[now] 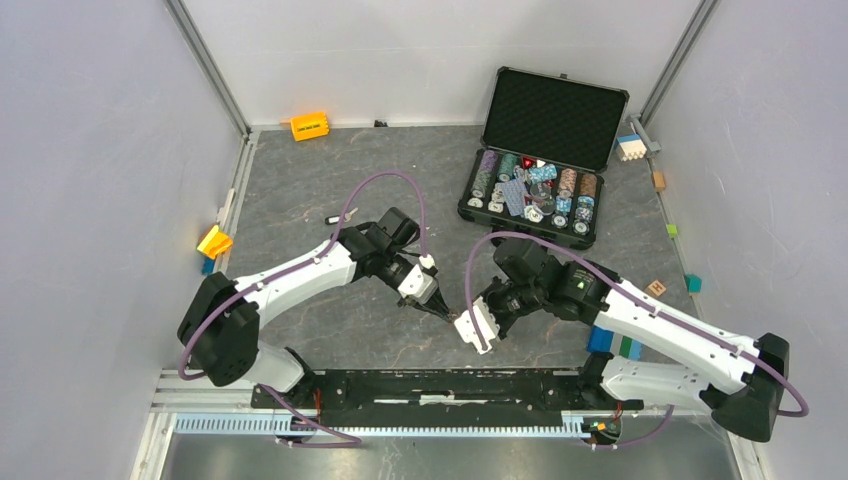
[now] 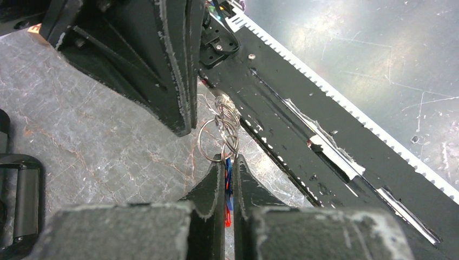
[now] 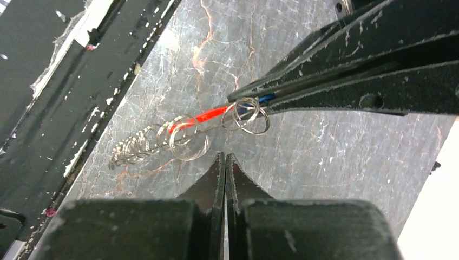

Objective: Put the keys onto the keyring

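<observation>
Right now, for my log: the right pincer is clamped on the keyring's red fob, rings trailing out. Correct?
No: the left pincer is clamped on the keyring by its red fob, rings trailing out; the right pincer is shut empty. The left wrist view shows it.

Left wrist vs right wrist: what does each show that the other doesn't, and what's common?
Left wrist only: the right gripper from outside, shut, and the toothed edge of the base rail. Right wrist only: the keyring's red fob sticking out of the left gripper, with the rings strung sideways from it. Both: the rings, the left gripper clamped on the keyring, the marbled table, the base rail.
</observation>
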`<move>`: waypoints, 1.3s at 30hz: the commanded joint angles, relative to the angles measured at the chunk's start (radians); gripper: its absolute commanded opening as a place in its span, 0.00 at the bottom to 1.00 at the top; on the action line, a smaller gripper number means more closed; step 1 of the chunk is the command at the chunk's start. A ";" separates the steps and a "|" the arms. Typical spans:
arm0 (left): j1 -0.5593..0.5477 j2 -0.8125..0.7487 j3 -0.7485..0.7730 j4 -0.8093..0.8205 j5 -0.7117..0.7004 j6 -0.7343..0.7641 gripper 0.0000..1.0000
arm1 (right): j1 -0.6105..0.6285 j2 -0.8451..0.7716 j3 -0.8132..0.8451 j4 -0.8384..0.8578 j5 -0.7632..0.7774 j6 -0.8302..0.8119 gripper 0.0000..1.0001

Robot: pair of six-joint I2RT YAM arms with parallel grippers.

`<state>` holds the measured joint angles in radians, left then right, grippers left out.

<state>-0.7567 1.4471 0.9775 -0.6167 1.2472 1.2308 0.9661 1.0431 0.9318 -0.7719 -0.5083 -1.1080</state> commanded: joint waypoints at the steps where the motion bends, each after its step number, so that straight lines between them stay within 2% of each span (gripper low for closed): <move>1: 0.003 -0.009 0.027 0.016 0.074 -0.027 0.02 | -0.003 -0.019 0.028 0.010 0.063 -0.004 0.00; 9: 0.005 0.016 0.043 0.015 0.062 -0.053 0.02 | -0.001 -0.009 0.056 -0.005 0.093 0.022 0.00; 14: 0.013 0.008 0.036 0.014 0.053 -0.060 0.02 | -0.004 -0.048 0.028 0.055 0.132 0.090 0.00; 17: 0.023 -0.007 0.030 0.014 0.048 -0.062 0.02 | -0.017 -0.088 0.011 0.072 0.129 0.117 0.09; 20: 0.035 -0.018 0.030 0.014 0.042 -0.064 0.02 | -0.048 -0.113 -0.005 0.083 0.063 0.152 0.24; 21: 0.040 -0.021 0.030 0.014 0.039 -0.066 0.02 | -0.056 -0.114 -0.011 0.091 0.033 0.165 0.34; 24: 0.047 -0.030 0.032 0.014 0.024 -0.075 0.02 | -0.092 -0.096 -0.033 0.121 -0.064 0.226 0.53; 27: 0.054 -0.051 0.026 0.015 0.012 -0.082 0.02 | -0.150 -0.074 -0.063 0.156 -0.163 0.268 0.62; 32: 0.071 -0.072 0.020 0.015 0.037 -0.093 0.02 | -0.198 -0.056 -0.099 0.159 -0.279 0.203 0.56; 39: 0.106 -0.059 0.020 0.015 0.122 -0.122 0.02 | -0.196 -0.128 -0.109 0.174 -0.277 0.089 0.52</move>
<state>-0.6666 1.4036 0.9810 -0.6182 1.2739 1.1576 0.7700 0.9703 0.8219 -0.6411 -0.7387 -0.9428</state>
